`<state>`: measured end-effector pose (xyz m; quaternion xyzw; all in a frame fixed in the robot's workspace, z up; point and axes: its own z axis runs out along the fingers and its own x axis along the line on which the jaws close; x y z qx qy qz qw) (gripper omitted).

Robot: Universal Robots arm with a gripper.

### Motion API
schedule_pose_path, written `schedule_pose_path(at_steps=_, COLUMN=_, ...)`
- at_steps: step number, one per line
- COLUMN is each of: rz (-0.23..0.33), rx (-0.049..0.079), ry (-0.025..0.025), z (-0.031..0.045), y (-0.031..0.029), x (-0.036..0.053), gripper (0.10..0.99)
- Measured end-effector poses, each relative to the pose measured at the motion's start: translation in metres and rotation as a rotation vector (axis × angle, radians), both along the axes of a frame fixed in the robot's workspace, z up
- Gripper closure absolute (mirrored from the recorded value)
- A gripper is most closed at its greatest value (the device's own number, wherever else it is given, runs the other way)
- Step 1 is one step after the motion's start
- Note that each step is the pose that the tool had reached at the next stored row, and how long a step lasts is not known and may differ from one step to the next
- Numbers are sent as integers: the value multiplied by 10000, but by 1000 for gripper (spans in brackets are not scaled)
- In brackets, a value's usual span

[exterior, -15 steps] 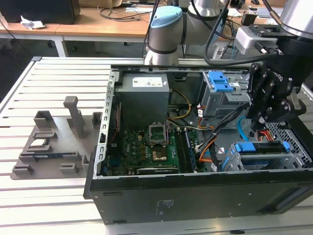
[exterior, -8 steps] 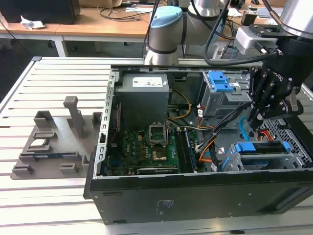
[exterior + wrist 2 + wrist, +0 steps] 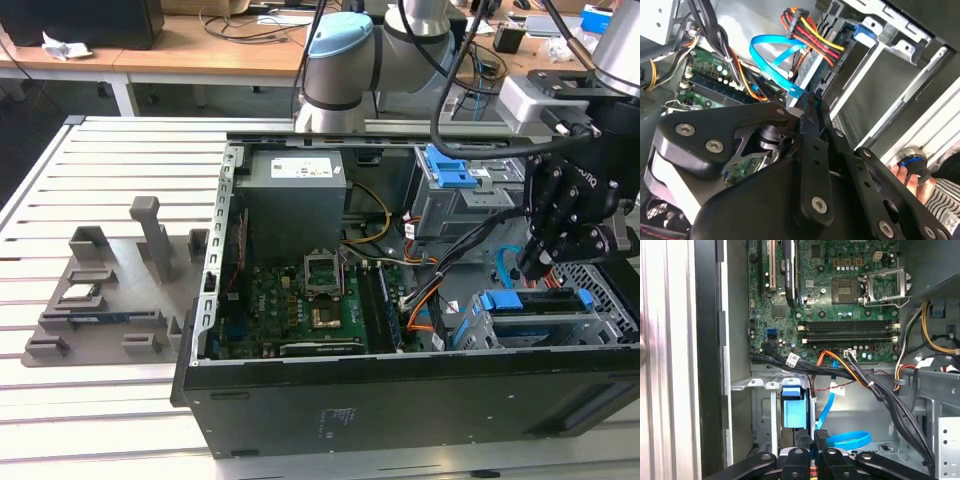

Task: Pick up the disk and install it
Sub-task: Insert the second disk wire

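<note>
The disk (image 3: 540,300) lies flat in the grey drive cage (image 3: 600,320) at the exterior view's right, inside the open computer case; its blue frame shows along the cage top and its body is mostly hidden. In the first wrist view the blue end of the disk (image 3: 794,412) sits in the metal cage just ahead of my fingertips. My gripper (image 3: 530,268) hangs directly over that end, with its black fingers pressed together and nothing seen between them in both wrist views (image 3: 815,439) (image 3: 812,102).
A second drive cage (image 3: 447,180) with a blue top stands behind, beside the power supply (image 3: 295,190). Cable bundles (image 3: 875,385) and a blue flat cable (image 3: 772,55) cross close to the fingers. A person's hand (image 3: 907,175) is near the case. A grey fixture tray (image 3: 100,300) lies at the left.
</note>
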<state>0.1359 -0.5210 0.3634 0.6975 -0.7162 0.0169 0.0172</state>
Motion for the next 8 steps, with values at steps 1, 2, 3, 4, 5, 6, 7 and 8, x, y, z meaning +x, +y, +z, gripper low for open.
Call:
schedule_pose_path(at_steps=1, rz=1, rx=-3, ry=0, z=-23, y=-12, x=21, gripper=925)
schedule_pose_path(at_steps=2, rz=1, rx=-6, ry=0, z=-60, y=-27, x=46, gripper=925)
schedule_pose_path(at_steps=3, rz=1, rx=-14, ry=0, z=-98, y=-41, x=59, gripper=925)
schedule_pose_path(at_steps=4, rz=0, rx=-16, ry=0, z=-112, y=-50, x=63, gripper=925)
schedule_pose_path(at_steps=5, rz=1, rx=-14, ry=0, z=-122, y=-53, x=68, gripper=925)
schedule_pose_path(at_steps=6, rz=0, rx=-14, ry=0, z=-137, y=-53, x=82, gripper=925)
schedule_pose_path(at_steps=7, rz=1, rx=-15, ry=0, z=-159, y=-54, x=112, gripper=925)
schedule_pose_path(at_steps=8, rz=2, rx=-17, ry=0, z=-169, y=-53, x=122, gripper=925)
